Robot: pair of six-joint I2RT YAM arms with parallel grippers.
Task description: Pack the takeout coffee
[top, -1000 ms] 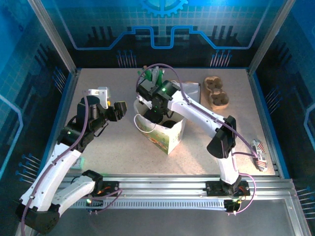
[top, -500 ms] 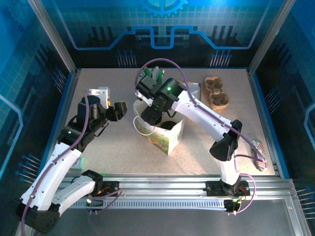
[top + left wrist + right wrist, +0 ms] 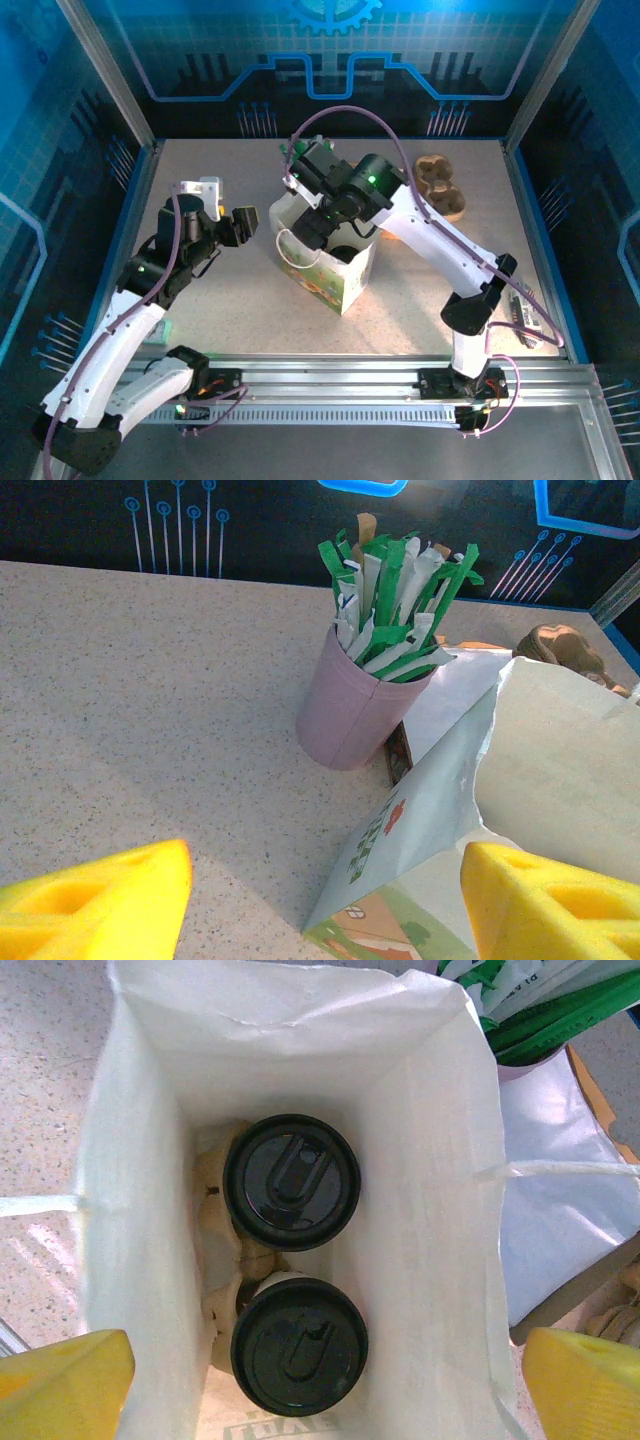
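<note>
1. R arm reaches over the white paper bag (image 3: 340, 280), which stands mid-table (image 3: 250, 320). R gripper (image 3: 318, 222) hangs just above the bag mouth.
2. R wrist cam looks straight down into the bag (image 3: 420, 1110). R gripper (image 3: 322, 1380): yellow fingertips (image 3: 60, 1380) sit at the two lower corners. Jaws are spread wide w/ nothing pinched, so I read no grip.
3. Takeout coffee (image 3: 291, 1182) is upright at the bag bottom, black lid on.
4. Second lidded cup (image 3: 299, 1345) stands just beside it, lids nearly touching. A sliver of white cup rim shows btw them.
5. Beige pulp (image 3: 212, 1260) lies under and to one side of both cups. Looks like a carrier, but I can't tell for sure.
6. L gripper (image 3: 240, 225) sits left of the bag, near it but apart.
7. L wrist cam: L gripper (image 3: 320, 905) jaws apart and empty. Bag corner (image 3: 560, 770) lies beyond the tips, not touched.
8. Pink cup of green-and-white sticks (image 3: 355, 715) is upright just behind the bag.
9. Brown pulp cup tray (image 3: 440, 190) is on the table at far right, well apart from the bag.
</note>
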